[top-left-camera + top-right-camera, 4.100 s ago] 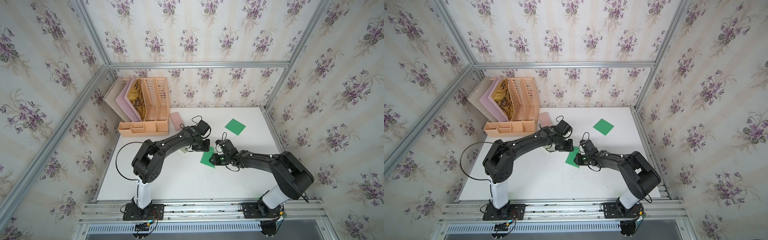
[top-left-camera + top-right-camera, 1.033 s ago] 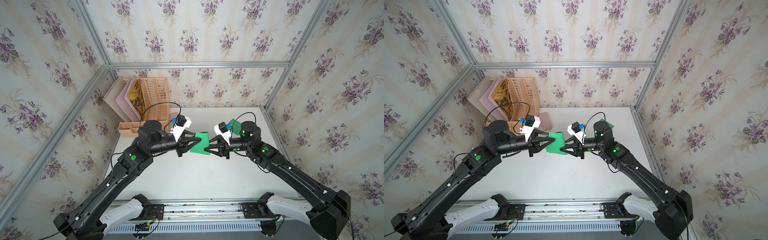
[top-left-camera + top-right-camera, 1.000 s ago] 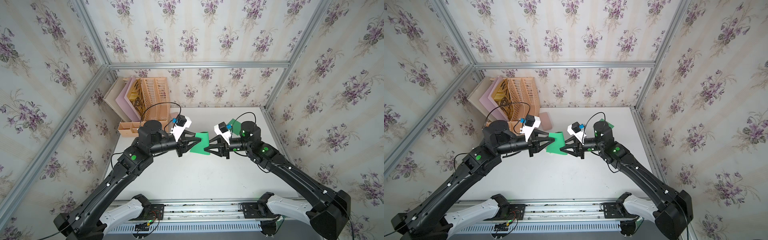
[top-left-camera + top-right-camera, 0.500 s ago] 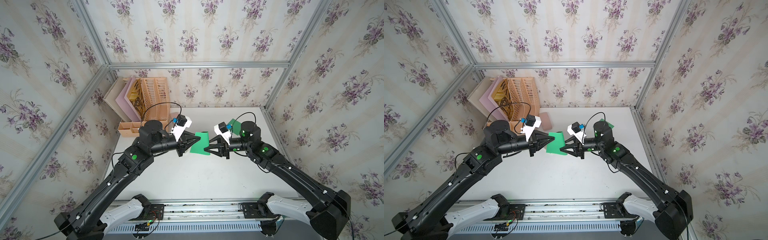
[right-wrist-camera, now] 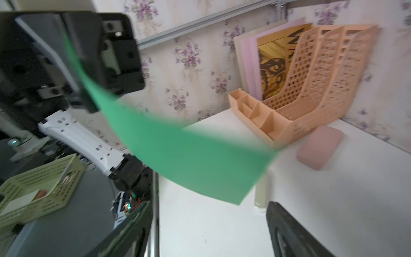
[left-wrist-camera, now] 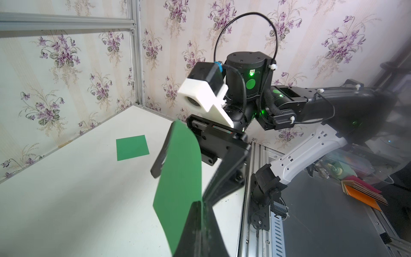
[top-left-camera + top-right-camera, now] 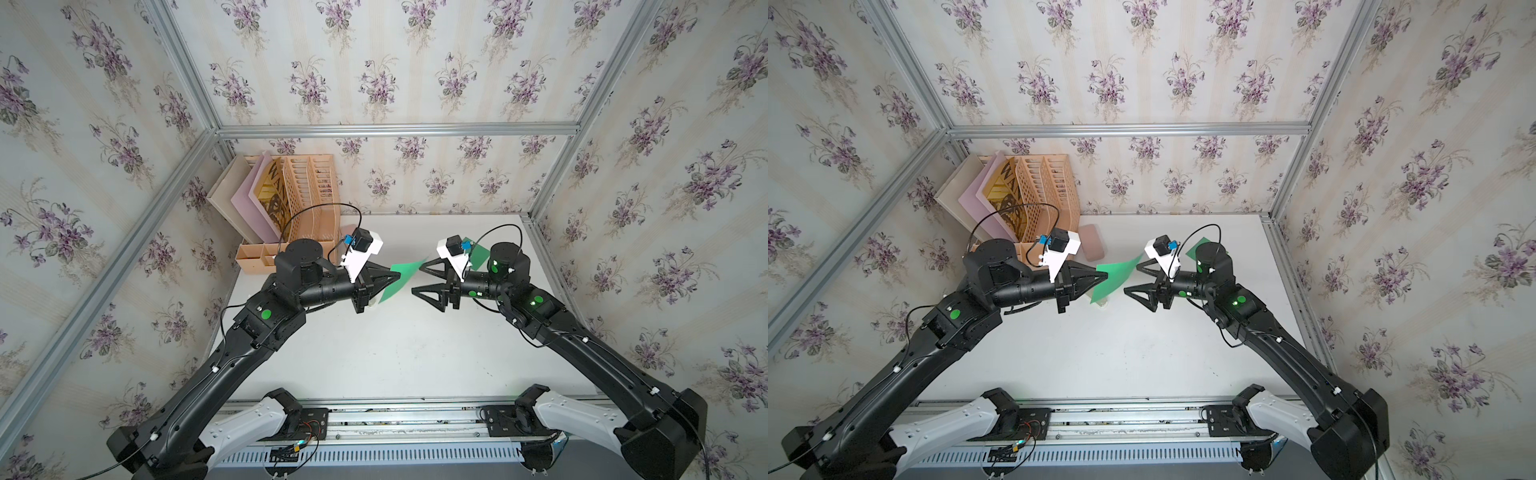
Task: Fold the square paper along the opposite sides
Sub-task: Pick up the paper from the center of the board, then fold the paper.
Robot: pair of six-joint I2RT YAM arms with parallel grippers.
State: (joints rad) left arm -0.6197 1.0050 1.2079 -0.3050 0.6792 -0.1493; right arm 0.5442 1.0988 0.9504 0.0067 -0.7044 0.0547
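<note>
Inside a floral-papered cell, above the white table (image 7: 395, 353), the left fingers (image 7: 388, 276) are pinched shut on one edge of the green square paper (image 7: 397, 282). It hangs curled in the air between the two sets of fingers. The right fingers (image 7: 420, 292) stand wide just beside its free edge, gripping nothing. The fold will likely go best if they take that edge squarely and match its corners to the held edge before creasing.

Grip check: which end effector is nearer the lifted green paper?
Left. The left end effector is shut on the green paper; right end effector is open by its free edge.
</note>
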